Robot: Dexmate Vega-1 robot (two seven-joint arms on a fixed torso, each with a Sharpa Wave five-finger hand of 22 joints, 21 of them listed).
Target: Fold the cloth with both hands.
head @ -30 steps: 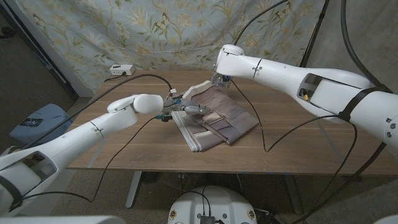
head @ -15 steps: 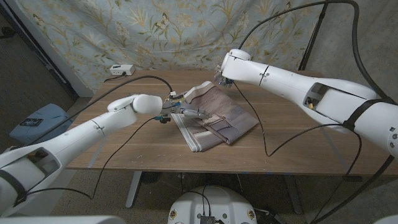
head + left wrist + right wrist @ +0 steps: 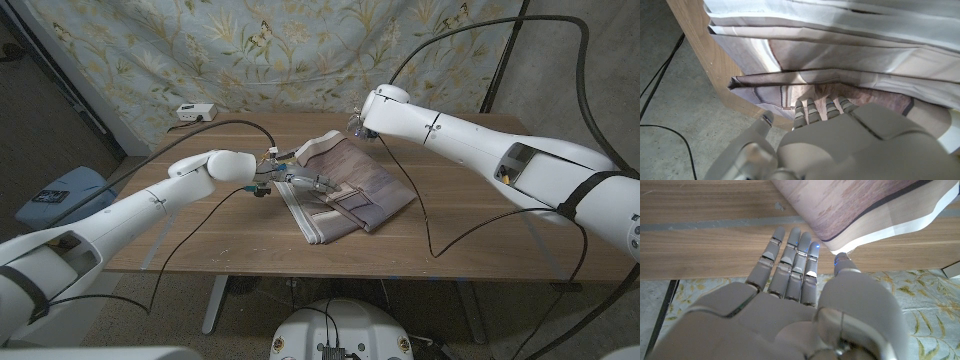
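Cloth [image 3: 340,190] lies folded in layers near the middle of the wooden table [image 3: 200,240], a mauve and cream bundle with pale borders, its long side running from the far edge toward the near right. My left hand [image 3: 290,177] reaches in from the left and meets the cloth's left side; in the left wrist view my fingers [image 3: 812,107] stretch straight out together onto a folded flap [image 3: 790,90] of the cloth [image 3: 850,45], their tips resting on the fabric, with the thumb apart to one side, so the hand presses rather than grips. The table's edge [image 3: 700,55] and the grey floor [image 3: 665,125] show just beside that flap. My right hand [image 3: 362,127] hovers at the cloth's far corner; in the right wrist view its fingers [image 3: 790,255] are extended side by side over bare wood [image 3: 705,230], holding nothing, and the cloth's pale-bordered corner [image 3: 865,220] lies just beside my fingertips and thumb. Black cables [image 3: 420,210] trail from both arms across the tabletop.
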